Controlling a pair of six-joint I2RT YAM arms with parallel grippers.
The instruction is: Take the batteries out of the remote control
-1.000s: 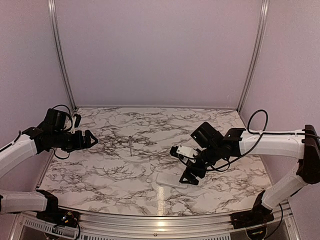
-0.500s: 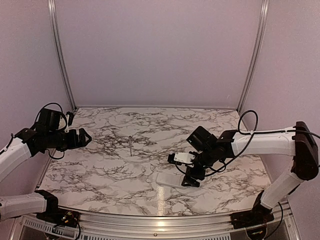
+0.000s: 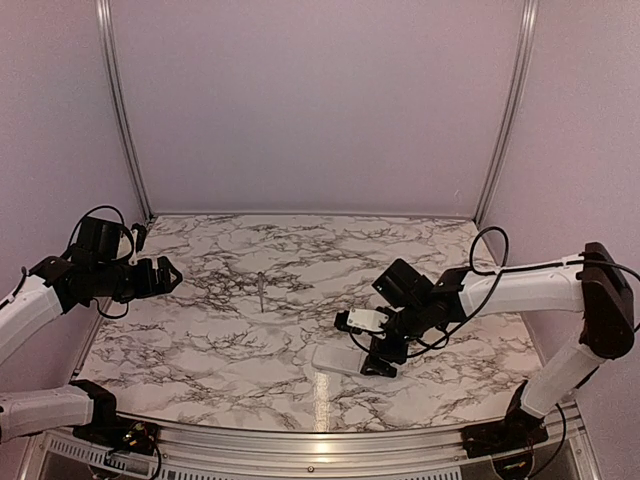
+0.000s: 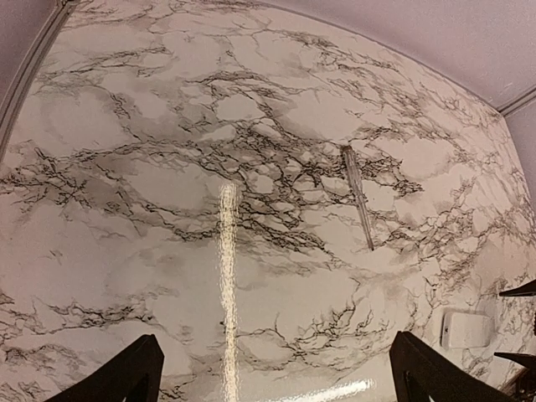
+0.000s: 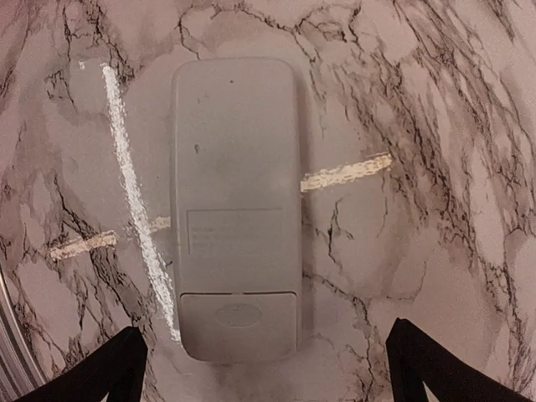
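- Marble-patterned table (image 3: 200,345) with black veins, enclosed by plain lilac walls (image 3: 320,100).
- Left arm: raised at the left edge with the elbow bent. The left gripper (image 3: 170,276) points toward the table's middle, well above the surface. Its fingers stand wide apart and hold nothing.
- Right arm: stretched low across from the right. The right gripper (image 3: 378,362) is angled down at the near-middle of the table. Its fingers are spread wide, 1 on each side of the remote's cover end, clasping nothing.
- Count: 1 white remote control (image 5: 236,201), lying flat with its back upward and its battery cover (image 5: 239,316) fitted in place.
- Count: 1 slim grey pointed tool (image 3: 260,290), lying near the centre, well apart from the remote.
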